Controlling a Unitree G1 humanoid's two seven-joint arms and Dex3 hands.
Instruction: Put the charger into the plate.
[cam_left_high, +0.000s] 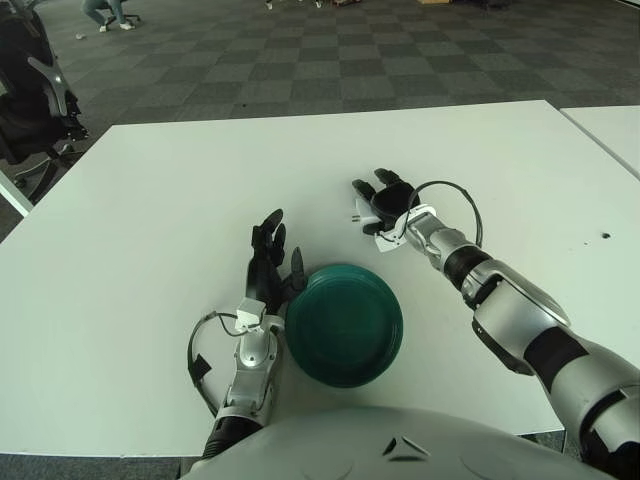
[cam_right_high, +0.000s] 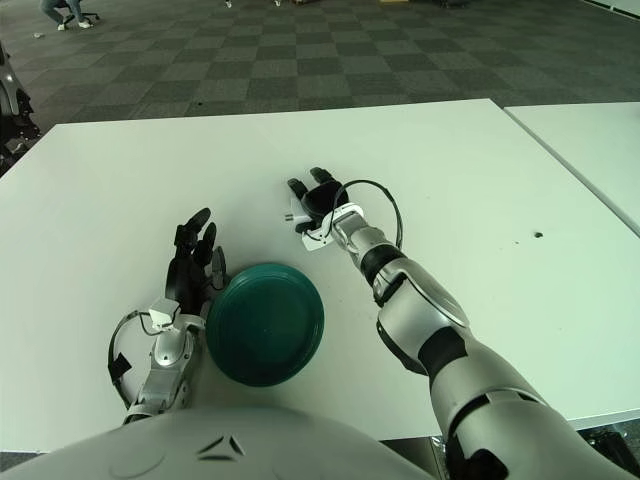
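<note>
A small white charger (cam_left_high: 361, 213) with its prongs pointing left lies on the white table (cam_left_high: 180, 200), just beyond the plate. It also shows in the right eye view (cam_right_high: 297, 214). My right hand (cam_left_high: 380, 200) is on the charger from the right, its dark fingers spread over it and not closed around it. A dark green round plate (cam_left_high: 345, 322) sits near the table's front edge and holds nothing. My left hand (cam_left_high: 268, 255) shows just left of the plate, fingers extended and holding nothing.
A second white table (cam_left_high: 610, 130) stands to the right across a narrow gap. A black office chair (cam_left_high: 30, 95) stands off the table's far left corner. A small dark spot (cam_left_high: 604, 237) marks the table at the right.
</note>
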